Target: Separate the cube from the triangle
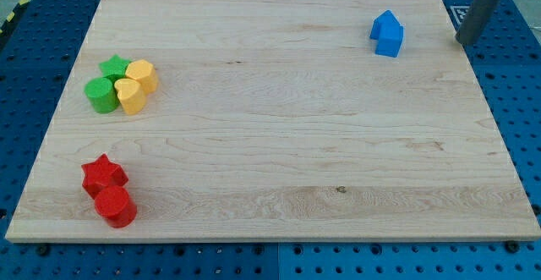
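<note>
Two blue blocks stand pressed together near the view's top right. The blue triangle (385, 22) is the pointed one at the back. The blue cube (391, 41) touches it on its lower right side. My tip (466, 41) is at the board's right edge, to the right of the blue pair and about a block's width or more away from the cube, touching neither. The dark rod rises from it toward the view's top right corner.
The wooden board (270, 145) lies on a blue pegboard. At the left sits a tight cluster: green star (114, 66), green cylinder (101, 95), yellow hexagon (142, 75), yellow heart (129, 96). At the bottom left a red star (103, 175) touches a red cylinder (115, 206).
</note>
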`<state>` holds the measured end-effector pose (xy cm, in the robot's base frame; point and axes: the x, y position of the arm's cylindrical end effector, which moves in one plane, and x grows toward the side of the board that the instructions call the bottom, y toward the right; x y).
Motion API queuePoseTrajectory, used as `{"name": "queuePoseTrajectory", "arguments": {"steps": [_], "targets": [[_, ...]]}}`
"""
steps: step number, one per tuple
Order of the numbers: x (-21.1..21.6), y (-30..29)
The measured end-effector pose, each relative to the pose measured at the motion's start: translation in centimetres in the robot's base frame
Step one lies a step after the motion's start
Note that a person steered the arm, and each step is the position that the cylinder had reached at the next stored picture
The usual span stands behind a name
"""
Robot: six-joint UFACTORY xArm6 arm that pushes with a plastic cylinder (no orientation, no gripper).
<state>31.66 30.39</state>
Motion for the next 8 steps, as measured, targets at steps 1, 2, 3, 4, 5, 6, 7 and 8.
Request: {"name": "queuePoseTrajectory", "arguments": {"steps": [1, 2, 3, 4, 5, 6, 7, 8], "targets": [[0.0, -0.5], [0.0, -0.5], [0.0, -1.5], [0.0, -2.4], [0.0, -2.5], [0.0, -3.5], [0.0, -4.4], [0.3, -6.5]]}}
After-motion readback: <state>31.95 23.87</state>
